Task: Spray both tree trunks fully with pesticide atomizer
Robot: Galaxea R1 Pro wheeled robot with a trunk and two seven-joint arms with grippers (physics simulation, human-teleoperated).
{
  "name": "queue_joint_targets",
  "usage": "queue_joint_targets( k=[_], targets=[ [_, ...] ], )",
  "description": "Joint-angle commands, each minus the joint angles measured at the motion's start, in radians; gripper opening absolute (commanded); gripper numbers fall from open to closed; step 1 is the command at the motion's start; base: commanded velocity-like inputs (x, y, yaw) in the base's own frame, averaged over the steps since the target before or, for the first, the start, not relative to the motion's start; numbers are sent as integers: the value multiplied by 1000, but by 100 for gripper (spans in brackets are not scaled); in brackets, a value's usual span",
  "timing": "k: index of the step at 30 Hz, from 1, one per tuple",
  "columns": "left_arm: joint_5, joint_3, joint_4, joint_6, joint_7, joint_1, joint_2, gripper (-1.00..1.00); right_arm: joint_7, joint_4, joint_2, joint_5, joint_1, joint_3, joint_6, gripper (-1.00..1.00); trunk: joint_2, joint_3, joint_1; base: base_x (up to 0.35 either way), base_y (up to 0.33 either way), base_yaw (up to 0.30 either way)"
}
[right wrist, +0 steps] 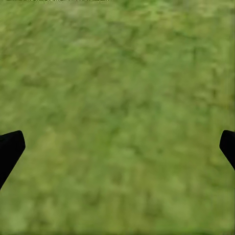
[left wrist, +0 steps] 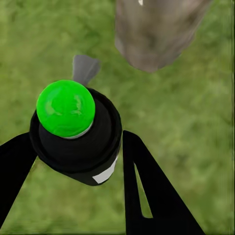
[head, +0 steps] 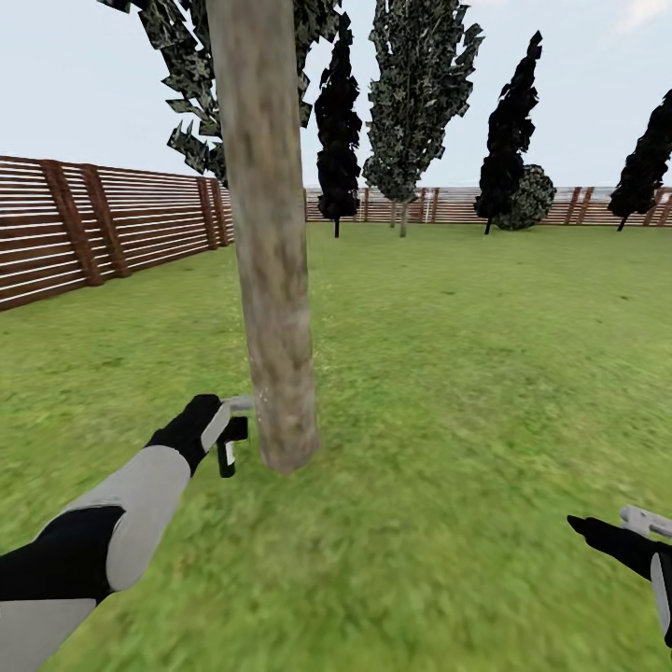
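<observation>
Head view: left hand [head: 233, 420] grips the black sprayer [head: 228, 453] low beside the tree trunk [head: 271, 243], just above the grass [head: 448, 373]. Left wrist view: its cap [left wrist: 65, 107] glows green. Right hand [head: 644, 525] hangs spread wide over grass, holding nothing.

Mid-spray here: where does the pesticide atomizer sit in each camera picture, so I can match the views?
Head view: the pesticide atomizer hangs from the left gripper, lower left of centre, just left of the tree trunk base.
Left wrist view: atomizer left of centre between the dark fingers, with a green cap.
Right wrist view: grass between two fingertips; no atomizer.
Shared landmark: the trunk base on grass.
</observation>
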Motion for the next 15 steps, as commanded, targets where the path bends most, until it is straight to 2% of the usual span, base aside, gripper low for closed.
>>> queue_joint_targets(
  k=[1, 3, 5, 7, 13, 15],
  targets=[
    [11, 7, -38, 45, 7, 0, -1, -100, 9, -1, 0, 11, -1, -3, 3, 100, 0, -1, 0, 0, 0, 0],
    [11, 7, -67, 86, 8, -3, -1, -100, 9, -1, 0, 11, -1, -3, 3, 100, 0, -1, 0, 0, 0, 0],
    [12, 9, -109, 180, 8, -8, -6, -100, 9, -1, 0, 11, -1, -3, 3, 100, 0, -1, 0, 0, 0, 0],
    [12, 8, -169, 242, 8, -10, -14, -100, 9, -1, 0, 11, -1, -3, 3, 100, 0, -1, 0, 0, 0, 0],
    [12, 9, -202, 270, 10, -87, -21, -100, 9, -1, 0, 11, -1, -3, 3, 100, 0, -1, 0, 0, 0, 0],
    [13, 9, -201, 271, 11, -129, -32, -100, 9, -1, 0, 11, -1, -3, 3, 100, 0, -1, 0, 0, 0, 0]
  ],
)
